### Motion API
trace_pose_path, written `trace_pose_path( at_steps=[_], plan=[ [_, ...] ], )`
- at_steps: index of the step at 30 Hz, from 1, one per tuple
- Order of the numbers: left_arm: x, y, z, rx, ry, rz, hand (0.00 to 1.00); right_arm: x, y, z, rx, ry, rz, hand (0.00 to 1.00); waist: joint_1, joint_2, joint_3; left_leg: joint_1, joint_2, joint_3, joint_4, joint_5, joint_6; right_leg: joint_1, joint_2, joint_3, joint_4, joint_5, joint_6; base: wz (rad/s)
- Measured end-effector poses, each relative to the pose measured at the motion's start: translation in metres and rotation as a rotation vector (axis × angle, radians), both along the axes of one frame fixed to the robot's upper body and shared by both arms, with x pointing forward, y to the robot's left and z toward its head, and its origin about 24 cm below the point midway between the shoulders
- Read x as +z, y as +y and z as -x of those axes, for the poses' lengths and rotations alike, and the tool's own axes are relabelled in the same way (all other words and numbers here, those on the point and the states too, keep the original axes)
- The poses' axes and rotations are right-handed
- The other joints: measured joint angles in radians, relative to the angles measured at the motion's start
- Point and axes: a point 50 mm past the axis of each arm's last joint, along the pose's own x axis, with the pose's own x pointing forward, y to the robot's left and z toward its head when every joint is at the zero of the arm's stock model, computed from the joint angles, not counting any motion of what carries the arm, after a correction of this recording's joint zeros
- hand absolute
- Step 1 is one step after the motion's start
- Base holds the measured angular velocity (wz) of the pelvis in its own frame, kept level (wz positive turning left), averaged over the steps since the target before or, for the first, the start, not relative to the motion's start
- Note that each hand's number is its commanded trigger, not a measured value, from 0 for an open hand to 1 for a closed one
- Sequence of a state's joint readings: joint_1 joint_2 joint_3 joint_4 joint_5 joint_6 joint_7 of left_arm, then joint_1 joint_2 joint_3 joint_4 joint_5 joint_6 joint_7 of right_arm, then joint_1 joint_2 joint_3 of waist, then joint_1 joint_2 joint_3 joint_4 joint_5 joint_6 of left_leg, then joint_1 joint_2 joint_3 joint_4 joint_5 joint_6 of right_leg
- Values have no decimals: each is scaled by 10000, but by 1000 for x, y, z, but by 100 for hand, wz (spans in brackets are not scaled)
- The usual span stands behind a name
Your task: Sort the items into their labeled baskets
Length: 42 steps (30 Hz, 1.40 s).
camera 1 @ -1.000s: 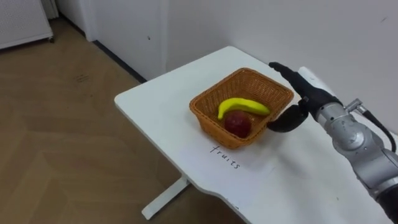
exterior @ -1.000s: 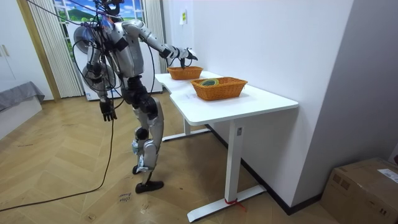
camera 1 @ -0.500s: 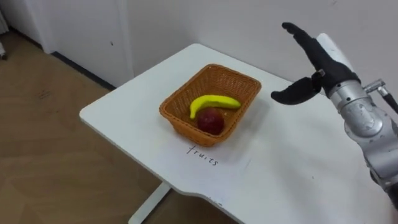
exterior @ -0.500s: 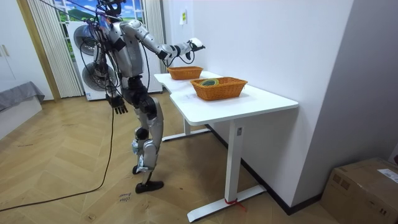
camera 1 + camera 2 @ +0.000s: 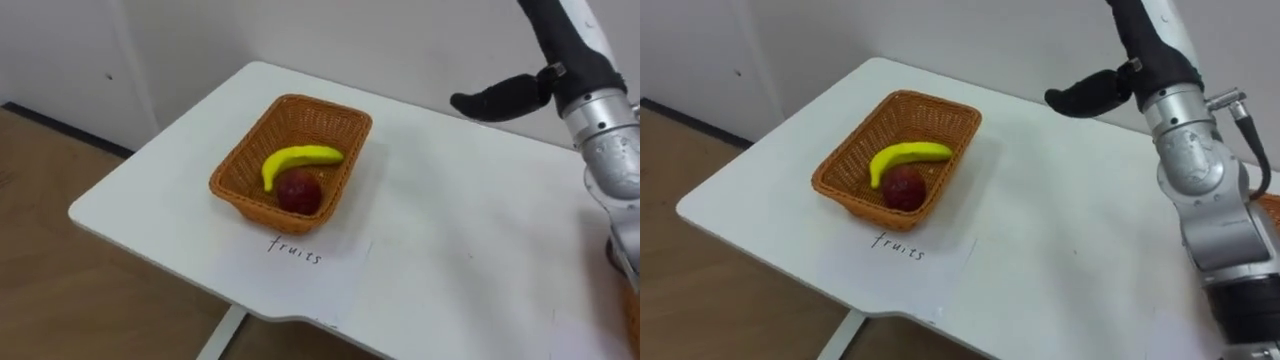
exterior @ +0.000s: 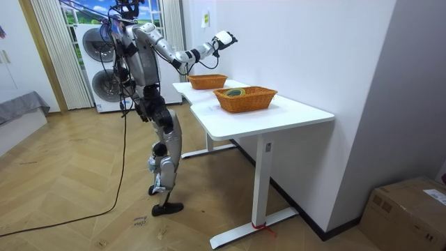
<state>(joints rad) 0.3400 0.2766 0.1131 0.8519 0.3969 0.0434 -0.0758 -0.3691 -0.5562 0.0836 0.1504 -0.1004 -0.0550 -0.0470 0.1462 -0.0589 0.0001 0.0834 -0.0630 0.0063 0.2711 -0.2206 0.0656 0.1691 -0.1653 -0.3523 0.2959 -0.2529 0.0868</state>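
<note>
At the near edge of the white bench (image 5: 450,250) lies a sheet of white paper with a handwritten label (image 5: 295,250); just behind it stands a rectangular woven wicker basket (image 5: 250,205), which holds a curved yellow banana (image 5: 300,160) lying behind a dark red apple (image 5: 298,190), the two touching; beyond the basket and off to the right, the right hand (image 5: 1145,60) is raised well above the bench top, its dark fingers straight and pointing upward, the thumb stretched out sideways towards the basket, and nothing in its hold. In the room view the robot stands upright on the wooden floor at the bench's end on the room view's left, its right arm reaching up and out over the fruit basket; a second wicker basket (image 6: 245,102) sits on the bench nearer the camera, with a greenish item (image 6: 235,91) inside that is too small to identify; the left hand (image 6: 141,110) hangs low by the hip, and I cannot tell how it is set; behind the robot stand two stacked white washing machines (image 6: 97,70) beside a pale curtain (image 6: 45,49).
</note>
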Motion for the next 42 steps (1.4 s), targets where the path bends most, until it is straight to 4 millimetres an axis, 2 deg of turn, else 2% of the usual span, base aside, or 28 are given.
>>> trace_pose_path(
  at_steps=[6, 10, 16, 21, 23, 25, 28, 33, 35, 37, 41, 42],
  plan=[
    [-4, -4, 7, 172, 260, 118, 0, 7, -11, 1, -661, -479, -479, 0, -77, -8, 11, 168, 161, 394, -35, -36, -62, -94, 140, 442, 14, 40, -67, -19],
    [-4, -4, 8, 188, 282, 116, 0, 11, -19, 2, -1093, -794, -667, 0, -360, -35, 23, 157, 253, 496, -23, -108, -98, -99, 225, 499, -44, 86, -120, -12],
    [-4, -4, 4, 181, 180, 88, 0, 21, -38, 7, -1812, -1353, -1812, 0, -765, -86, -1, 217, 498, 1060, -122, -182, -182, -332, 341, 519, -54, 177, -235, -26],
    [-4, -4, 3, 124, 183, 48, 0, 17, -56, 16, -2389, -1434, -2891, 0, -1116, -266, -42, 520, 532, 1354, -367, -177, -205, -315, 392, 739, -57, 181, -236, -22],
    [-4, -4, 3, 131, 198, 35, 0, 18, -60, 18, -2575, -1595, -3232, 0, -1155, -344, -16, 584, 558, 1539, -451, -185, -217, -329, 442, 949, -64, 185, -232, -28],
    [-3, -3, 1, 151, 94, -131, 0, 17, -68, 22, -2874, -1702, -3774, 0, -1271, -408, -2, 625, 618, 1661, -503, -219, -259, -316, 543, 1073, -240, 264, -239, -23],
    [-3, -2, 2, 192, 38, -324, 0, 12, -73, 26, -3170, -1719, -4241, 0, -1432, -474, -48, 672, 758, 1849, -533, -255, -316, -251, 734, 1287, -584, 441, -300, -21],
    [-3, -1, 5, 239, 31, -539, 0, 20, -87, 33, -3961, -2401, -4660, 0, -1729, -404, -33, 647, 857, 2069, -570, -270, -351, -329, 831, 1449, -608, 496, -329, -12],
    [-3, -1, 8, 270, 90, -567, 0, 23, -97, 37, -4408, -2715, -4985, 0, -1869, -359, -64, 624, 867, 2070, -569, -278, -364, -397, 844, 1453, -611, 497, -331, -2],
    [-3, 0, 12, 338, 116, -768, 0, 20, -114, 46, -5145, -2885, -5763, 0, -1972, -307, -100, 663, 875, 2077, -571, -285, -377, -402, 861, 1478, -605, 497, -332, 0],
    [-3, -2, 21, 444, 235, -900, 0, 16, -131, 61, -6314, -3410, -6458, 0, -2177, -284, -109, 687, 880, 2154, -658, -281, -388, -480, 883, 1576, -592, 496, -333, -8],
    [-4, -2, 24, 467, 300, -889, 0, 16, -136, 66, -6677, -3583, -6626, 0, -2239, -294, -89, 713, 884, 2207, -671, -282, -391, -495, 889, 1624, -593, 496, -332, -16]
  ],
)
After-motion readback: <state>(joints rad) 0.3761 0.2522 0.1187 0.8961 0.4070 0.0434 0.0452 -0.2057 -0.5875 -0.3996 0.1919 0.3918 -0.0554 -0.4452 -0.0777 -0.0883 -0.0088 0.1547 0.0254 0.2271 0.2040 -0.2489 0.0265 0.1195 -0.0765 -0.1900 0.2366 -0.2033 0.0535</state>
